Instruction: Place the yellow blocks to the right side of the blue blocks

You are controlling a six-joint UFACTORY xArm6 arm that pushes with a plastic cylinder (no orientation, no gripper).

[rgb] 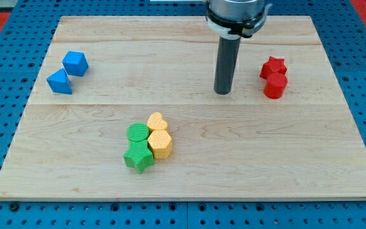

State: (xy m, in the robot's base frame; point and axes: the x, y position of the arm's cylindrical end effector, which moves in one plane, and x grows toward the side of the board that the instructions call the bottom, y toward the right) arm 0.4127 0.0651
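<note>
My tip (223,93) rested on the bare wooden board (189,172) in the upper middle of the view, touching no block; there was no claw on this arm, only the straight dark rod, so nothing was held or gripped. The two yellow blocks sat well below and to the view's left of the tip, near the board's centre — a yellow heart-shaped block (156,121) above and a yellow hexagonal block (160,144) directly below it, the two touching. Pressed against their left side were a green round block (137,133) and, under that, a green star-shaped block (138,157), so the four formed one tight cluster. The blue blocks lay far off at the view's upper left: a blue cube (75,63) and, just below and to its left, a blue wedge-shaped block (60,81), close together and perhaps touching. The yellow pair was to the right of the blue pair, though lower on the board and well apart from it. At the view's right, beyond the tip, stood a red star-shaped block (274,66) with a red cylinder (275,86) touching its lower edge.
</note>
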